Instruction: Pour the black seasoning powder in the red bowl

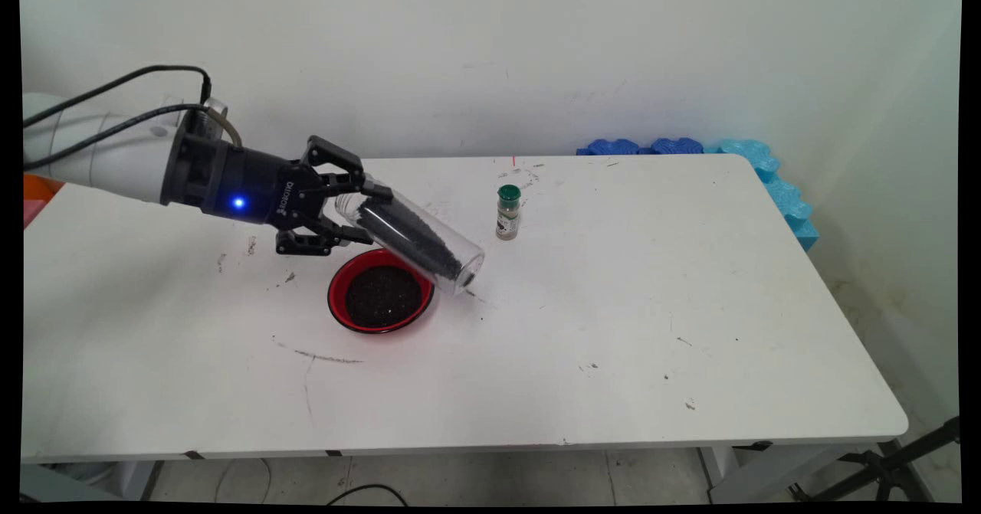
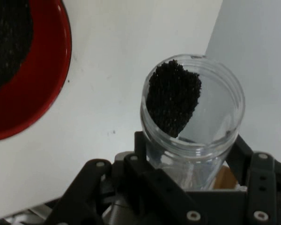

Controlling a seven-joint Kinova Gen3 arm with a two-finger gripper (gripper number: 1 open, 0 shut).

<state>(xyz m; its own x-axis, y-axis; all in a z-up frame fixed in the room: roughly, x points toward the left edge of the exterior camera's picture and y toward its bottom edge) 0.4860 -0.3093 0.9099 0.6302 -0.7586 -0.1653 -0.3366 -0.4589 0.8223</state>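
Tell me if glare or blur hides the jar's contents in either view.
Main view: clear jar sharp, dark grains readable, blue light glowing on the gripper. Hand view: jar slightly soft, faint rim reflections, grains still plain; red bowl cropped at the edge.

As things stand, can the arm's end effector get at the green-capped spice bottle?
Probably not yet: the end effector is shut on the clear jar of dark granules, tilted above the red bowl. The path itself looks free; the spice bottle stands alone, upright, just beyond the jar's base.
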